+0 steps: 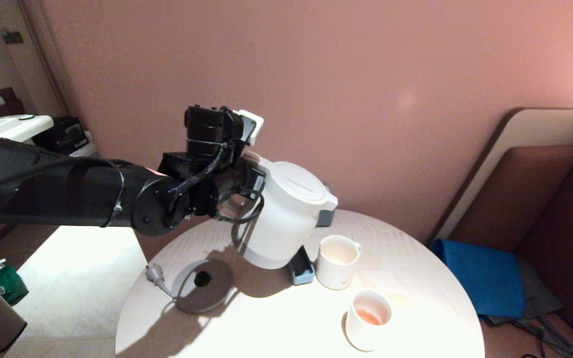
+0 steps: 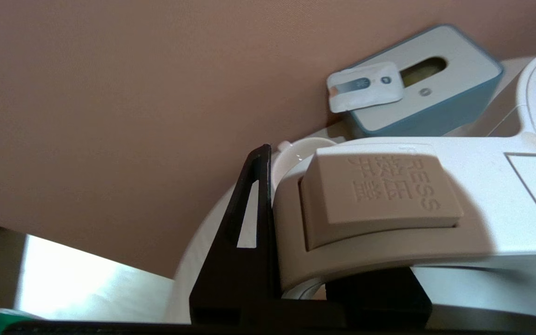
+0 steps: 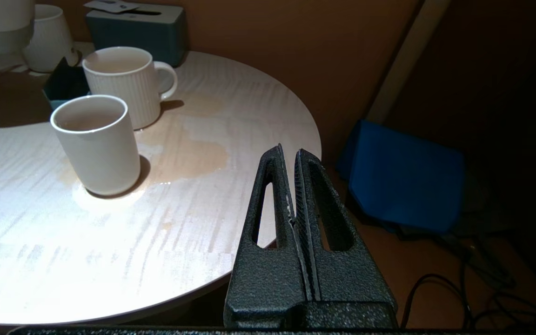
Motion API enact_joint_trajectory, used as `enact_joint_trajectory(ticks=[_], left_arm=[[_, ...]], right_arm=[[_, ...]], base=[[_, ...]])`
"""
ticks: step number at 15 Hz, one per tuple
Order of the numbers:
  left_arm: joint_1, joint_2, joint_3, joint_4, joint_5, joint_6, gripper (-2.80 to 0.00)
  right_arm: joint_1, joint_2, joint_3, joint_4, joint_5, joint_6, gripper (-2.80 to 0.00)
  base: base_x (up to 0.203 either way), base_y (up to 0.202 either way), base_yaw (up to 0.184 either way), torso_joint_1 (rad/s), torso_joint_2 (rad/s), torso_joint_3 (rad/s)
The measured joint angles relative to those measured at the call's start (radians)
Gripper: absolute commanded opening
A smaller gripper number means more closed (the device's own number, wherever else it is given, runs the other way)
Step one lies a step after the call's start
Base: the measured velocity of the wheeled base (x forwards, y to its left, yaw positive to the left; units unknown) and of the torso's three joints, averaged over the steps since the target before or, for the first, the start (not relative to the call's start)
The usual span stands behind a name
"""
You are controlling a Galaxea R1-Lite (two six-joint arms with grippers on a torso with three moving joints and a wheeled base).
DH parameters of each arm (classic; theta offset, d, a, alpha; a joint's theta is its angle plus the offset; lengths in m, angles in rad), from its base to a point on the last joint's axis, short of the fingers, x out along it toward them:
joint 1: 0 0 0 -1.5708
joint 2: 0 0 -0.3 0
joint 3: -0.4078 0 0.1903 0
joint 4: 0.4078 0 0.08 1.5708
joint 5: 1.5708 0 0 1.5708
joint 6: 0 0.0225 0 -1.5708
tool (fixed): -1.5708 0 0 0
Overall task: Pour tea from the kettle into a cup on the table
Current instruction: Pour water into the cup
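Left tool (image 2: 296,260) clamped on kettle (image 1: 286,219) handle, kettle lifted beside cup (image 1: 336,262)

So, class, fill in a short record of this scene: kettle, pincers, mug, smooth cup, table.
kettle: lifted off its grey base, tilted, spout toward the mug
left pincer: shut on the kettle handle
right pincer: shut, empty, by the table edge
mug: ribbed, upright
smooth cup: holds some tea
table: wet patch near the cups

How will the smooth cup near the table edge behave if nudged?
The smooth cup is tall, so it probably tips before sliding far. It stands in a wet patch on the table, so it may skid. It likely breaks if dropped.
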Motion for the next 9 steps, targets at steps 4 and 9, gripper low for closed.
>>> enact_joint_trajectory(ticks=[4, 9], left_arm=[[-0.015, 0.055, -0.060, 0.000, 0.034, 0.022, -2.80], [-0.039, 0.122, -0.155, 0.003, 0.068, 0.086, -2.80]], right_arm=[[0.000, 0.000, 0.000, 0.000, 0.000, 0.000, -2.80], [0.000, 0.000, 0.000, 0.000, 0.000, 0.000, -2.80]], base=[[0.000, 0.000, 0.000, 0.000, 0.00, 0.000], [0.000, 0.000, 0.000, 0.000, 0.00, 0.000]])
